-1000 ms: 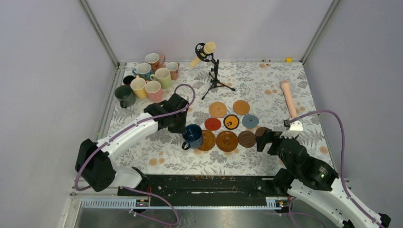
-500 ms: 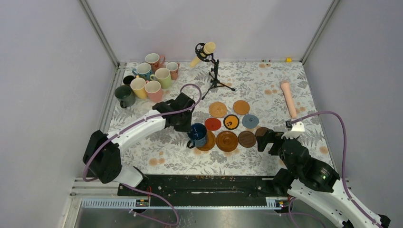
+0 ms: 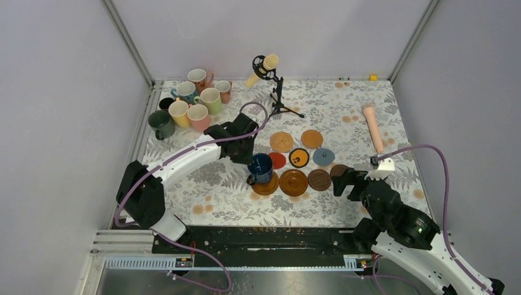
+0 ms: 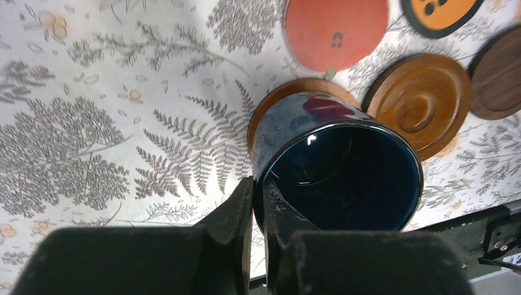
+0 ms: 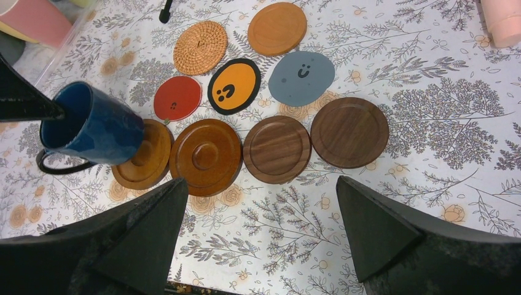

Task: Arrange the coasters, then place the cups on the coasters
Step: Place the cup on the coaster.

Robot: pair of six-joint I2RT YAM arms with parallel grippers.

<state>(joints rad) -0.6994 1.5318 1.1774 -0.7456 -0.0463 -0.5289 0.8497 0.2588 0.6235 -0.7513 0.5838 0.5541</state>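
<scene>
Looking down from the top camera: pinching the navy cup (image 3: pixel 260 167) by its rim with the left gripper (image 3: pixel 250 161), holding it over the leftmost brown coaster (image 3: pixel 265 186) of the near row, just near of the red coaster (image 3: pixel 278 161); hovering the right gripper (image 3: pixel 344 179), spread wide and gripping nothing, by the right end of that row; showing the other cups (image 3: pixel 190 101) bunched in the far left corner of the floral table (image 3: pixel 368 92). Looking through the left wrist camera: pressing both fingers (image 4: pixel 233 212) together on the cup's wall, one outside and one inside, with the dark open mouth facing the lens and the brown coaster peeking out beyond it, beside the ringed coaster (image 4: pixel 421 101). Looking through the right wrist camera: seeing the cup tilted, handle toward the near side, overlapping the left part of the brown coaster; not being able to tell whether touching it or just above it; framing the two dark coasters (image 5: pixel 349 132) farther right between wide-apart black fingers.
</scene>
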